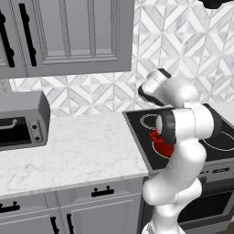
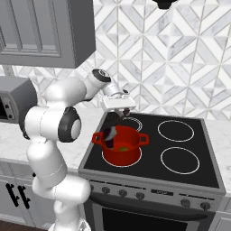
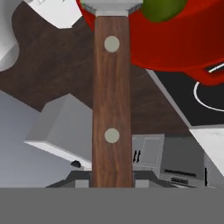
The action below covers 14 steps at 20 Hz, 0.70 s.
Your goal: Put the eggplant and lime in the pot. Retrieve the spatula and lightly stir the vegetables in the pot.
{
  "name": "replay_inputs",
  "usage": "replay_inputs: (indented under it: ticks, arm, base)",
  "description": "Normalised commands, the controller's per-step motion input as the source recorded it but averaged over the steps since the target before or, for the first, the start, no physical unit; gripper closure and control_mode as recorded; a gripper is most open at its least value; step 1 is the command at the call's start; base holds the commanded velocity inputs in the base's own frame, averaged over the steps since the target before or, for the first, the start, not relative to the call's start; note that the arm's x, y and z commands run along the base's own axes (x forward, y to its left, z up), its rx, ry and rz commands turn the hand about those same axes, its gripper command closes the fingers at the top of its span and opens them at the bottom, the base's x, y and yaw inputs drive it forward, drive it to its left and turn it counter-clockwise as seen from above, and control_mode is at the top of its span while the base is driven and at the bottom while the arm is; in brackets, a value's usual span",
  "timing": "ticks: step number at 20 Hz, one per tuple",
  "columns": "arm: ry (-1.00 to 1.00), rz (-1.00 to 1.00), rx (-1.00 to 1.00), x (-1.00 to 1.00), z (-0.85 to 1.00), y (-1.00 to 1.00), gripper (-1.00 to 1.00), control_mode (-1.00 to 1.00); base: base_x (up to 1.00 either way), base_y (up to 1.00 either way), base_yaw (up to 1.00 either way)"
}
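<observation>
The red pot (image 2: 131, 155) stands on the front left burner of the stove; the arm hides most of the pot (image 1: 160, 144) in the left base view. Inside it, the dark purple eggplant (image 2: 109, 133) leans against the left wall and the yellow-green lime (image 2: 122, 148) lies on the bottom. My gripper (image 2: 122, 113) hangs just above the pot's back rim, shut on the spatula. In the hand view, the spatula's brown riveted handle (image 3: 112, 100) runs up from my gripper (image 3: 112, 180) to its grey head (image 3: 111, 5), which reaches into the pot (image 3: 192, 43) beside the lime (image 3: 164, 8).
The black stovetop (image 2: 180, 173) has three bare burner rings around the pot, and knobs line its front edge. A marble counter (image 1: 82, 146) extends left, with a grey toaster oven (image 1: 20, 119) at its far end. Wall cabinets (image 1: 68, 34) hang above.
</observation>
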Motion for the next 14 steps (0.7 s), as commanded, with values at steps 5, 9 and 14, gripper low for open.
replay_inputs:
  ticks: [5,9,14]
  arm:
    - [0.08,-0.06,0.0,0.52,-0.15,0.0,1.0,-1.0]
    - [0.06,-0.07,0.0,0.41,-0.18,0.0,1.0,-1.0]
    - [0.0,-0.05,0.0,0.03,-0.14,-0.48,1.0,-1.0]
  base:
    - [0.0,0.0,0.0]
    - [0.0,0.0,0.0]
    - [0.0,0.0,0.0]
